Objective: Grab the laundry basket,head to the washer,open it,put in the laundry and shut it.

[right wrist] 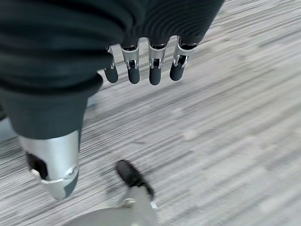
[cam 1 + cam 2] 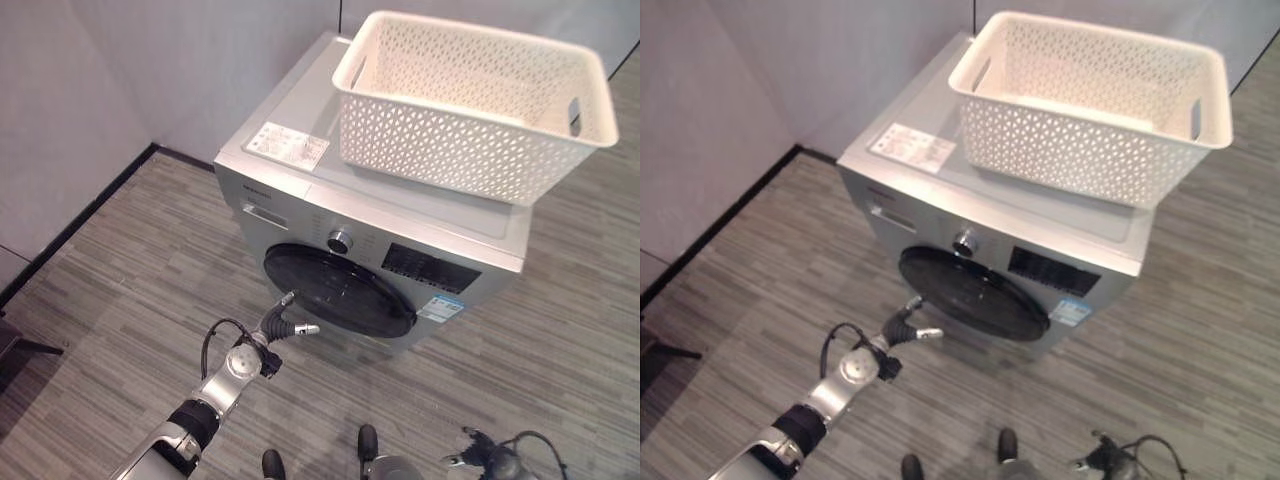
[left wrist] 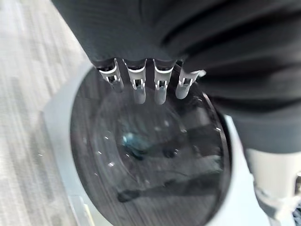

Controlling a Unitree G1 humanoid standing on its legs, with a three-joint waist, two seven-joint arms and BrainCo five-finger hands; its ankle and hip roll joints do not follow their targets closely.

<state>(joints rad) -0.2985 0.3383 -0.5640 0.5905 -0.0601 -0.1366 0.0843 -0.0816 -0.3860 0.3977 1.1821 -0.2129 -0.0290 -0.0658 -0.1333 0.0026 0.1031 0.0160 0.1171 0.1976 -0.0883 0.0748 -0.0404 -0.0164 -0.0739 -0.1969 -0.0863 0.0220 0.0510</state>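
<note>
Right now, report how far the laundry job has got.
Done: the laundry basket sits on top of the washer. In hand: the open left hand reaches at the round dark door, which looks shut. The right hand hangs open over the floor. Left: opening, loading, shutting.

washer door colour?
Dark, near-black glass door on a silver washer; clearest in left eye view.

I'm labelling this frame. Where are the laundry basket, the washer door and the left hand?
laundry basket (image 2: 455,140), left eye view, front lattice wall.
washer door (image 2: 350,288), left eye view, dark round glass.
left hand (image 2: 283,322), left eye view, fingers reaching toward the door.
</note>
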